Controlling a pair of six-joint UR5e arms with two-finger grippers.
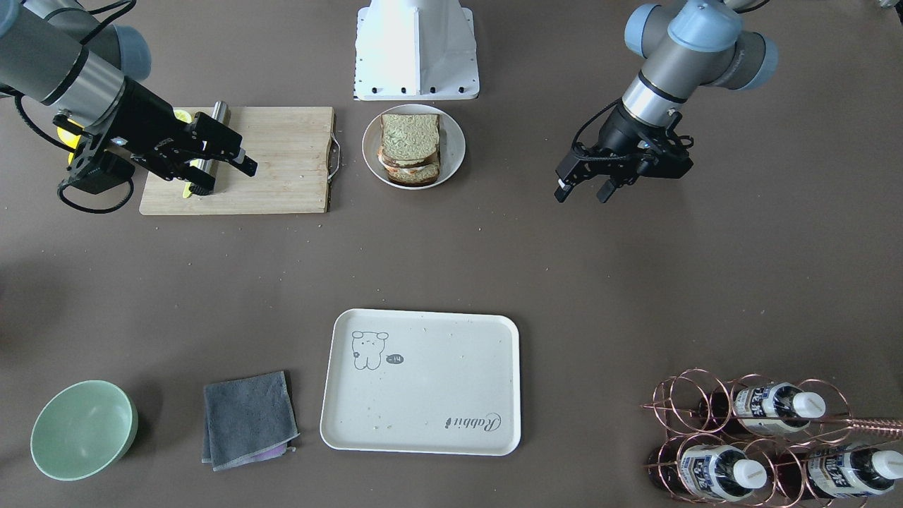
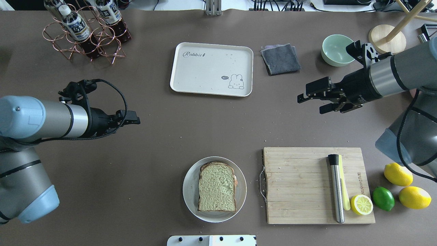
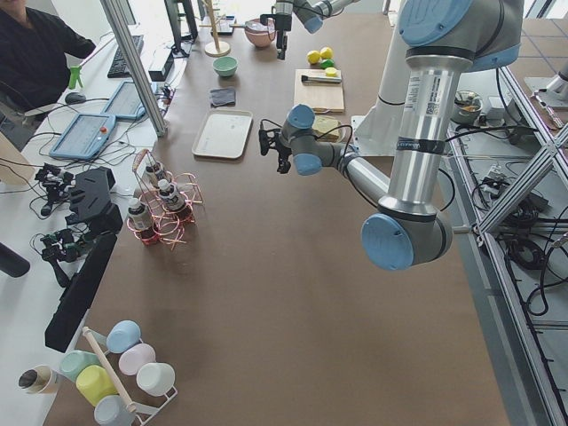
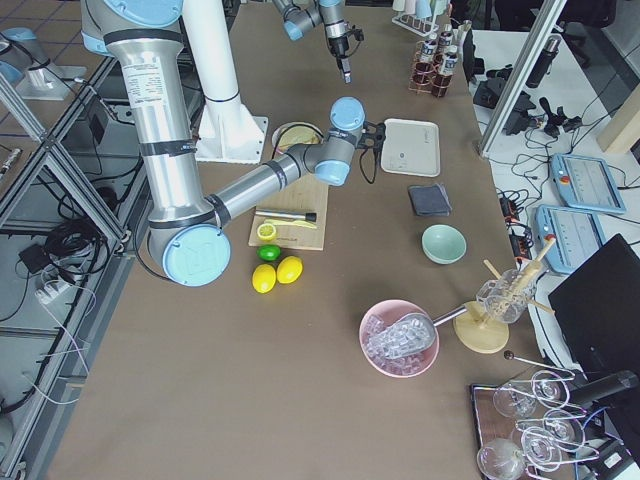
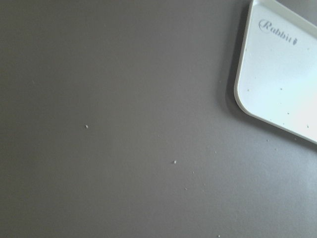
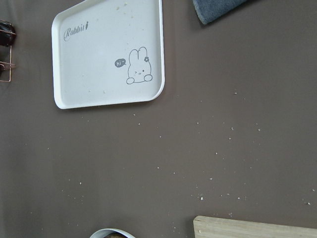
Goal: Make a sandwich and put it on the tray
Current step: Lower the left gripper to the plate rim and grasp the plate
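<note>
The sandwich (image 2: 217,186), brown-crusted bread slices with egg showing at the edge, lies on a round white plate (image 2: 189,194) near the robot's base; it also shows in the front-facing view (image 1: 410,144). The cream tray (image 2: 211,68) lies empty at the far middle of the table and shows in the front-facing view (image 1: 423,381) and both wrist views (image 5: 282,74) (image 6: 99,64). My left gripper (image 2: 136,120) is open and empty, hovering left of the plate (image 1: 583,192). My right gripper (image 2: 311,104) is open and empty, right of the tray and beyond the cutting board (image 1: 224,176).
A wooden cutting board (image 2: 300,184) with a metal rod, a yellow knife and a lemon half lies right of the plate. Lemons and a lime (image 2: 384,198) sit beside it. A grey cloth (image 2: 280,58), green bowl (image 2: 336,50) and copper bottle rack (image 2: 85,30) stand along the far edge.
</note>
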